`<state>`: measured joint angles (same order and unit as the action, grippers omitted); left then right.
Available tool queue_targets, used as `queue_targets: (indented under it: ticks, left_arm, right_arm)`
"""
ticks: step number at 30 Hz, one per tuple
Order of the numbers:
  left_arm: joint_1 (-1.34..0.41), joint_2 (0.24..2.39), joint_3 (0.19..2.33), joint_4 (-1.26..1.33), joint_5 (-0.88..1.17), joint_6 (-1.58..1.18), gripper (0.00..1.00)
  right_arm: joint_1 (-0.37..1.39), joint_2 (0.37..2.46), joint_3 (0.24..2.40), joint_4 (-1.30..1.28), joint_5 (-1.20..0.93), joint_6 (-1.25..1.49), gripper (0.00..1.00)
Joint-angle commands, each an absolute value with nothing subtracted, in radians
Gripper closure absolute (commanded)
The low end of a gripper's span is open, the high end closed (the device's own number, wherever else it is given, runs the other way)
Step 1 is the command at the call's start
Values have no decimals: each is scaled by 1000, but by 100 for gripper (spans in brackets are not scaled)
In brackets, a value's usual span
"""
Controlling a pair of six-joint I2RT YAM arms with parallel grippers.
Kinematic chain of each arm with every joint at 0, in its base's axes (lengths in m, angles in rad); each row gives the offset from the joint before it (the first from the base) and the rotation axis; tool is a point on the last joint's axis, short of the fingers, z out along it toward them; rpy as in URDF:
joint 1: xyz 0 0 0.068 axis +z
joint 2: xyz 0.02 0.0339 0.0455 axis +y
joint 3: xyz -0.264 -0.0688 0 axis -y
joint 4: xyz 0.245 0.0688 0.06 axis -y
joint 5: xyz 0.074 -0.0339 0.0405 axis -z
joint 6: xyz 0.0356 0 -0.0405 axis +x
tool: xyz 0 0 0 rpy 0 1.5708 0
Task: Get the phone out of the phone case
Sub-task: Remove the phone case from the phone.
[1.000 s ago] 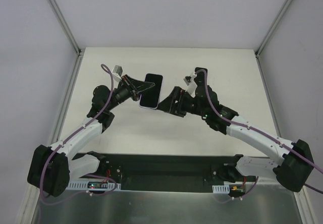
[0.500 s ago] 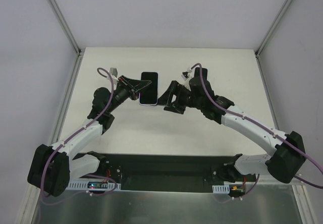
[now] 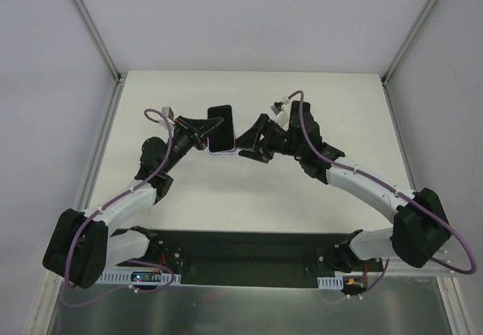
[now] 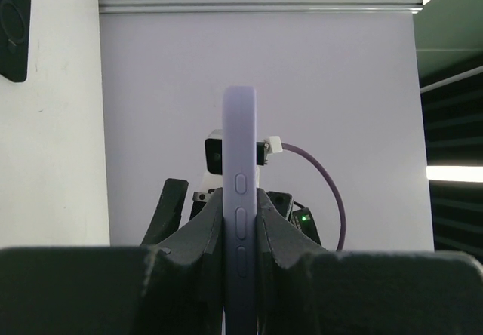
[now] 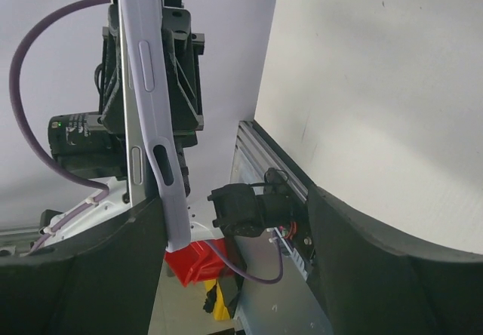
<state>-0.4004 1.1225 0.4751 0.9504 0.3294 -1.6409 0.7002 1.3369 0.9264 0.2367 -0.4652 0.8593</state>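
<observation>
The phone (image 3: 219,127), in its lilac phone case (image 4: 240,161), is held up above the table. My left gripper (image 3: 202,133) is shut on it, one finger on each flat face (image 4: 240,214). From the left wrist the case shows edge-on, side buttons facing the camera. My right gripper (image 3: 245,142) is at the phone's right edge and stands open (image 5: 234,275). In the right wrist view the case's lilac rim (image 5: 155,101) curves away from the phone's silver side (image 5: 134,161). The rim's lower corner lies just inside the gripper's left finger (image 5: 75,275).
The cream table (image 3: 339,101) is bounded by aluminium frame posts and white walls. A black base plate (image 3: 249,248) lies along the near edge between the arm bases. A red bin (image 5: 192,263) shows beyond the table in the right wrist view.
The left arm has carried the phone a little farther from the bases. The right gripper has followed up to the phone's right edge, and its jaws have narrowed slightly.
</observation>
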Motion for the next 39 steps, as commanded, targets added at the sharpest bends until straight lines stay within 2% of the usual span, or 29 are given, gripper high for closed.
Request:
queue_targets:
  ticks: [1,10,11,13,16,17,19,27,29,30,31,33,35,39]
  left_arm:
    - [-495,1135,479,1115,523,-1674,100]
    - [-587,1181,564,983,538,-1566,100]
    - [-600,1189,566,985,538,-1566,100]
    - [-604,1204,571,1006,538,-1568,100]
    - [-606,1218,571,1009,543,-1566,100]
    - [-604,1219,568,1009,545,-1568,100]
    - [-607,1226,560,1015,546,-1566,100]
    - [-609,1226,546,985,577,-1537,100]
    - [-609,1227,558,954,607,-1506,79]
    - [-609,1227,563,919,617,-1494,65]
    - [-609,1226,566,904,627,-1470,36]
    - [-606,1218,568,846,630,-1445,14]
    - [-603,1210,581,786,634,-1401,2]
    - [-589,1213,598,713,646,-1362,1]
  right_arm:
    - [664,1381,965,505,-411,954,25]
    - [666,1440,1057,417,-485,931,36]
    - [666,1439,1058,416,-485,930,41]
    - [664,1437,1058,408,-480,925,46]
    - [658,1431,1054,408,-485,920,71]
    - [655,1430,1051,407,-483,919,84]
    - [644,1416,1046,405,-482,913,97]
    - [583,1316,1043,218,-428,821,99]
    - [565,1277,1061,66,-378,743,98]
    - [558,1266,1096,5,-358,715,99]
    - [549,1255,1112,-59,-313,678,99]
    - [534,1224,1135,-201,-270,602,99]
    - [525,1201,1149,-302,-229,559,99]
    - [511,1172,1149,-448,-147,425,98]
